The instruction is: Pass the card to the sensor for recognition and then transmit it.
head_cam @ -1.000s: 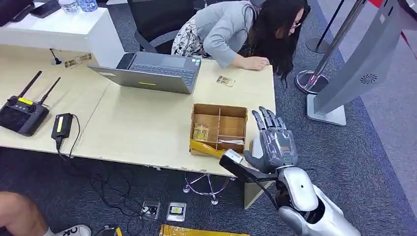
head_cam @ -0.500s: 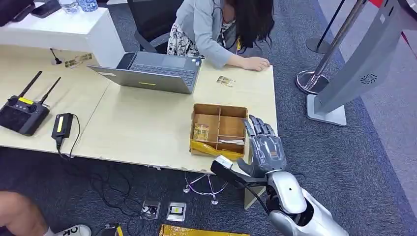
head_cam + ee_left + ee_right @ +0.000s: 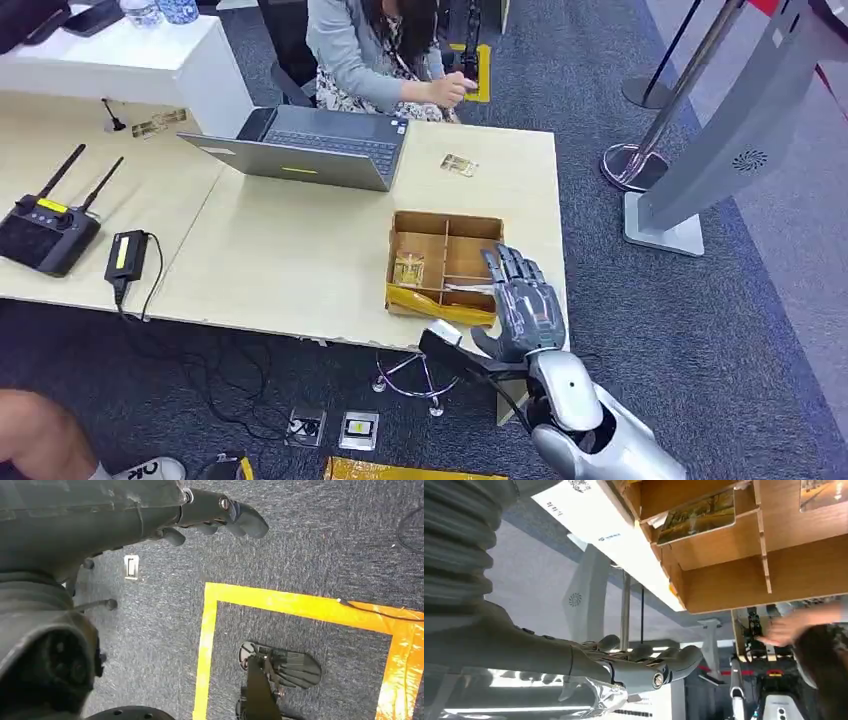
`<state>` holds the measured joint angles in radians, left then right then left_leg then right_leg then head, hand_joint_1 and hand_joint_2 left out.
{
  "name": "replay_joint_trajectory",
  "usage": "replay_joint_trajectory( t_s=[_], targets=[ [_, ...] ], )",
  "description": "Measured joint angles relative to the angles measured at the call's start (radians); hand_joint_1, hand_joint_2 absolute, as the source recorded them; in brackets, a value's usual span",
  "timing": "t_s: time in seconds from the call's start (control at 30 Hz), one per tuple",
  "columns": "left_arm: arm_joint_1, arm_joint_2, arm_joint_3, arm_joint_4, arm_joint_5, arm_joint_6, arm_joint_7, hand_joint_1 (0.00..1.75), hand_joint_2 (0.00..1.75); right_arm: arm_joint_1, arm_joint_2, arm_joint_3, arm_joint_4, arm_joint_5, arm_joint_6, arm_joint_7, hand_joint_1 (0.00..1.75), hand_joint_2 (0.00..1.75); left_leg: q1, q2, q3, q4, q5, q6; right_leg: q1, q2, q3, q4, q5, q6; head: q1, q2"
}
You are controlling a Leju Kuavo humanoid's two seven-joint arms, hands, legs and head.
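Lower right of frame: right hand (image 3: 524,312), fingers spread, empty, over the box's right edge.
Left hand (image 3: 220,516): hangs above carpet, fingers loosely apart, empty.
Card (image 3: 470,288): lies in the wooden box (image 3: 445,223).
Around: laptop (image 3: 310,148), controller (image 3: 42,232), seated person (image 3: 375,50).

- An office or reception-style workspace: a pale wood table (image 3: 280,250) stands on grey-blue carpet (image 3: 700,330).
- An open laptop (image 3: 310,148) sits on the table, with a person (image 3: 375,50) seated at it on a dark chair.
- A black remote controller (image 3: 45,225) with two antennas and a power adapter (image 3: 125,255) with its cable lie near the table's front edge.
- Floor power sockets (image 3: 330,428) and loose cables show under the table.
- A grey kiosk stand (image 3: 730,130) and a barrier post (image 3: 650,130) stand on the carpet beside the table.
- Yellow tape (image 3: 300,607) marks a rectangle on the carpet.
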<state>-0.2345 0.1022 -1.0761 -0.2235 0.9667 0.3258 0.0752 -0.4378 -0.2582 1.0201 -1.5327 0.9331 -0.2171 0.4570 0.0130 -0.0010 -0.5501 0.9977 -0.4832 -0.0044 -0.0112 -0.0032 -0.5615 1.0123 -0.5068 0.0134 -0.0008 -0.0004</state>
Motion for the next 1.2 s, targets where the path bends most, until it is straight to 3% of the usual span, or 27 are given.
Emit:
replay_joint_trajectory(
  t_s=[0.7,1.2],
  targets=[
    [-0.004,-0.006,0.0,0.0,-0.001,0.0,0.004,0.0,0.0,-0.017,0.065,0.0,0.128,0.013,-0.03,-0.013,0.0,1.75,0.0,0.0,0.0,0.0,0.0,0.0,0.0,0.0,0.0,0.0,0.0,0.0,0.0,0.0],
    [-0.005,-0.01,0.0,0.0,-0.013,-0.002,0.01,0.0,0.0,-0.061,0.132,0.003,0.19,0.061,0.002,-0.045,0.0,1.75,0.0,0.0,0.0,0.0,0.0,0.0,0.0,0.0,0.0,0.0,0.0,0.0,0.0,0.0]
  ],
)
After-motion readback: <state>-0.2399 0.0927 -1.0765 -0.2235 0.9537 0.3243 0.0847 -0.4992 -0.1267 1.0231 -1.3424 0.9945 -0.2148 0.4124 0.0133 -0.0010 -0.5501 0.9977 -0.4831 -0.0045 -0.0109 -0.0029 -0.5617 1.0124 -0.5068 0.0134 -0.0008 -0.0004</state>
